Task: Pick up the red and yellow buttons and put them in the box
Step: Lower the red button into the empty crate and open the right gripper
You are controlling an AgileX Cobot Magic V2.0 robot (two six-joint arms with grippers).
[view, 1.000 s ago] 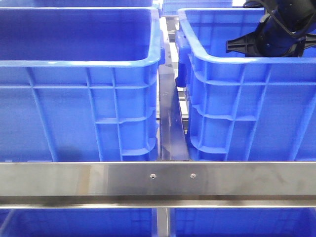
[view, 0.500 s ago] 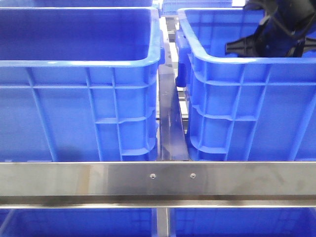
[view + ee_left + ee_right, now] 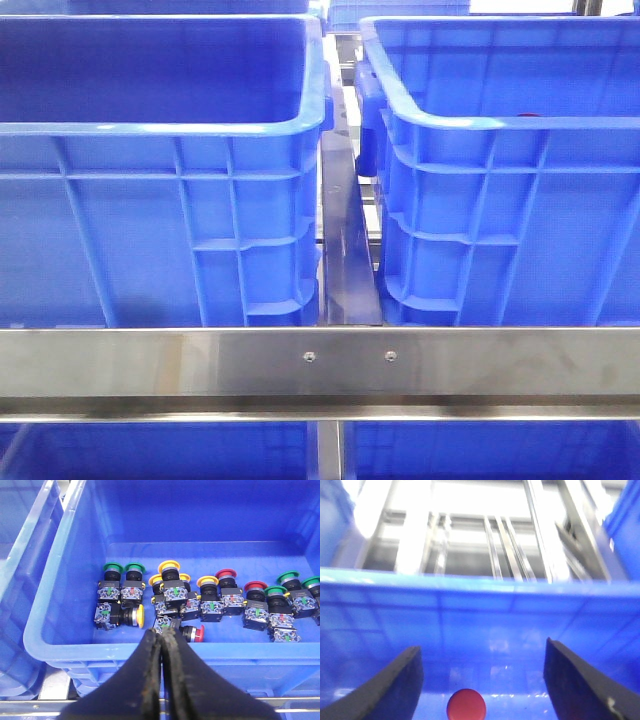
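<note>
In the left wrist view, a blue crate [image 3: 60, 645] holds several push buttons with black bodies. The red buttons [image 3: 225, 574] and yellow buttons [image 3: 169, 566] stand among green ones. One red button [image 3: 199, 634] and one yellow button [image 3: 140, 616] lie on their sides. My left gripper [image 3: 161, 632] is shut and empty above this crate's near rim. The box [image 3: 480, 120] is the right crate in the front view. My right gripper [image 3: 482, 647] is open and empty, with a red button top [image 3: 466, 705] below it between the fingers, inside a blue crate. Neither gripper shows in the front view.
A second blue crate [image 3: 160, 130] with a darker inside stands left of the box. A metal divider [image 3: 348, 250] runs between them and a steel rail [image 3: 320, 365] crosses in front. More blue crates [image 3: 150, 450] sit below. A metal frame [image 3: 495, 535] shows behind the box.
My right arm was over the back right of the box. It has risen out of the front view.
</note>
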